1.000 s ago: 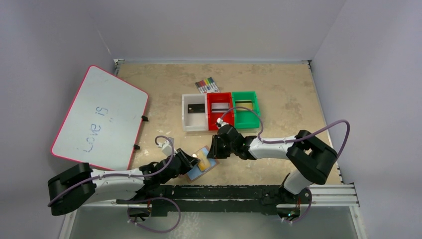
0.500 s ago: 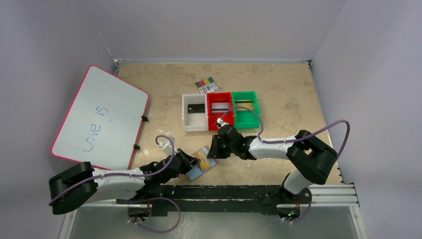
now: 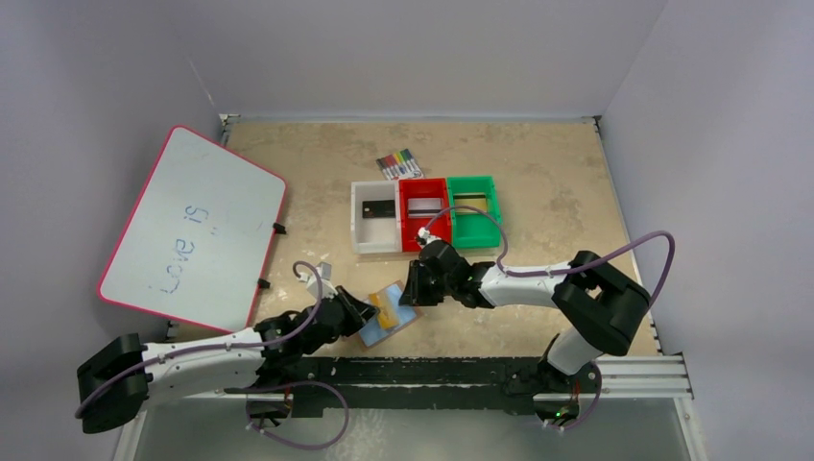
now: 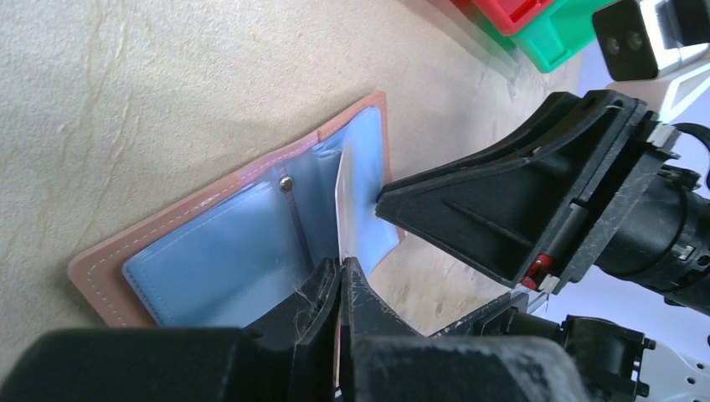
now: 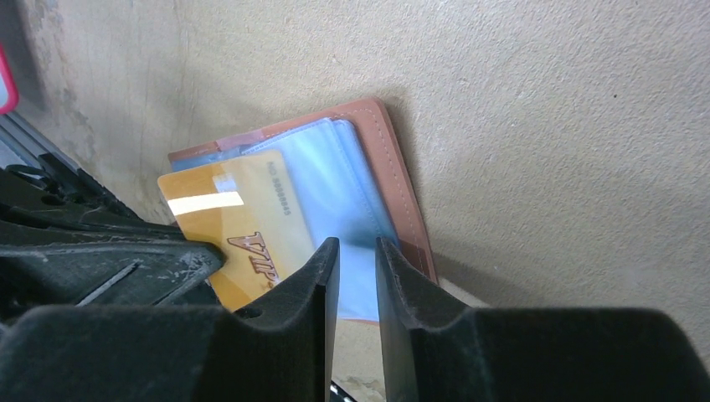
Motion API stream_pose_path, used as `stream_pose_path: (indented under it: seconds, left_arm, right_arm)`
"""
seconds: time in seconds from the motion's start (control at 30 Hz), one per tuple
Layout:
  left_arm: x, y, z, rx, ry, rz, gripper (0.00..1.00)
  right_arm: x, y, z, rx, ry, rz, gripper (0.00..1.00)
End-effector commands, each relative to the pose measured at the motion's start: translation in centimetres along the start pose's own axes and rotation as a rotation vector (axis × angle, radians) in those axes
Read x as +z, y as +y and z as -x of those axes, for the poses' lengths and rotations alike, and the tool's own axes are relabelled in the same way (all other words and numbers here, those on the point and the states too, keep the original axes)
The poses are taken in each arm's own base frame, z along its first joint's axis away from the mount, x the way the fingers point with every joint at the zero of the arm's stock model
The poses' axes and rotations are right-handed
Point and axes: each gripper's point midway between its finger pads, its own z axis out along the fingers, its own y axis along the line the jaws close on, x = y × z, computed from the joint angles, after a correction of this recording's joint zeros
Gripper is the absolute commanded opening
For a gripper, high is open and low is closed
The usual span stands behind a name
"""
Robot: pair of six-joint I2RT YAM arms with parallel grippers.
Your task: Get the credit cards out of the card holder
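The card holder [image 3: 392,317] is lying open on the table [image 3: 557,182] near its front edge, between the two grippers. A gold card [image 5: 243,222] is being pinched by the closed left gripper [image 4: 339,266] over the holder's left half. The blue right pocket is being touched by the right gripper [image 5: 357,244], whose jaws are standing slightly apart with nothing seen between them. Farther back, a black card [image 3: 375,208] is lying in a white bin [image 3: 357,230].
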Motion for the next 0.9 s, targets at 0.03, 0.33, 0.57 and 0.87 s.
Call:
stream_pose_path:
  seconds: [0.03,0.33,0.57,0.87]
  left_arm:
    - [-0.7,-2.4,1.6,0.08,-0.044,-0.008,0.0]
    - [-1.7,-3.8,3.1,0.224,-0.057,0.08,0.0]
    - [-2.0,-4.0,3.6,0.284,-0.058,0.104,0.0]
    - [-1.9,-6.6,3.5,0.285,-0.057,0.0,0.0]
  right_arm:
    - [0.3,-3.0,-1.0,-0.029,0.026,-0.119,0.28]
    - [-2.0,0.6,2.1,-0.063,-0.062,-0.037,0.33]
    - [-4.3,1.8,3.6,-0.056,-0.145,0.002,0.39]
    - [-6.4,2.5,4.9,-0.035,-0.232,0.044,0.53]
